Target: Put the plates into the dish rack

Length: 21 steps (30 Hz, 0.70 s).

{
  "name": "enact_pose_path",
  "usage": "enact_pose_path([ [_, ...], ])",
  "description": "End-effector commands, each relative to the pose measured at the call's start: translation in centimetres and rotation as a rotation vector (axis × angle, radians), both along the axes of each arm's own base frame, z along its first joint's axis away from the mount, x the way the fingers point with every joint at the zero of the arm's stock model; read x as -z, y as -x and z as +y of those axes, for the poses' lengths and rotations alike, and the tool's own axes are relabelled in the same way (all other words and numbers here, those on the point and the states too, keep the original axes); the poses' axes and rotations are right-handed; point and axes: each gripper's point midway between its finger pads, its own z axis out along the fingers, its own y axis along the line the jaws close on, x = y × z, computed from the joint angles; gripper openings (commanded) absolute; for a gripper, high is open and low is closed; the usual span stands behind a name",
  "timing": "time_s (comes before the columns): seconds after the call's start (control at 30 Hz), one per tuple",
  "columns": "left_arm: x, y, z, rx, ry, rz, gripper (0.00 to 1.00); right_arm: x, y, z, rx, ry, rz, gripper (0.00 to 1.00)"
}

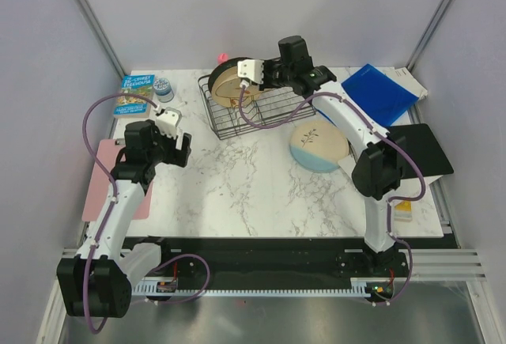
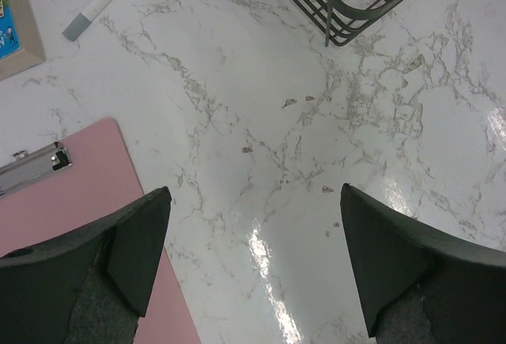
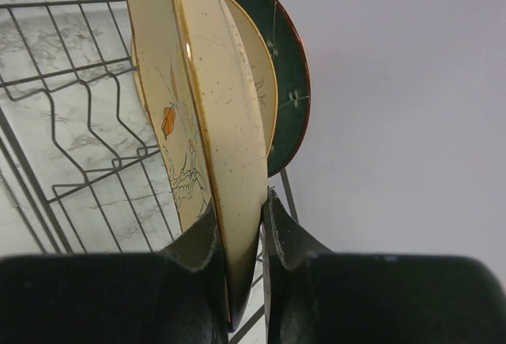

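Note:
My right gripper point(image 3: 239, 225) is shut on the rim of a tan leaf plate point(image 3: 225, 122) and holds it upright on edge in the black wire dish rack point(image 3: 71, 122). Behind it stand a second tan plate point(image 3: 262, 75) and the dark teal plate point(image 3: 291, 67). In the top view the held plate point(image 1: 228, 85) is at the left end of the rack point(image 1: 269, 119), with the right gripper point(image 1: 251, 75) on it. The cream-and-light-blue plate point(image 1: 319, 146) lies flat on the table right of the rack. My left gripper point(image 1: 180, 148) is open and empty over bare marble point(image 2: 254, 202).
A pink clipboard point(image 1: 107, 182) lies at the table's left edge under my left arm. A book point(image 1: 136, 95) and a small jar point(image 1: 164, 87) sit back left. A blue folder point(image 1: 379, 91) and a black board point(image 1: 423, 150) are on the right. A rack corner point(image 2: 348, 12) shows in the left wrist view.

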Motion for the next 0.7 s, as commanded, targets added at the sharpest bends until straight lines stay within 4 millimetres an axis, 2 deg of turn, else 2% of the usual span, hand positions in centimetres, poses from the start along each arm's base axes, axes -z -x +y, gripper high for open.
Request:
enact_pose_path([
  [0.0,-0.4,0.0,-0.8,-0.001,0.067,-0.024,0.94,-10.2,-1.5,1.3,-0.035,-0.084,-0.347,0.0],
  [0.17,0.1,0.2,-1.0,0.005,0.078,-0.011,0.94,-9.3,-3.0,1.9,-0.027,-0.063,-0.358,0.0],
  [0.3,0.3,0.2,-0.9,0.002,0.078,-0.007,0.94,-7.4,-3.9,2.5,-0.05,-0.02,-0.363,0.0],
  [0.67,1.5,0.2,-0.8,-0.006,0.08,0.007,0.94,-4.6,-3.7,2.7,-0.08,0.031,-0.301,0.0],
])
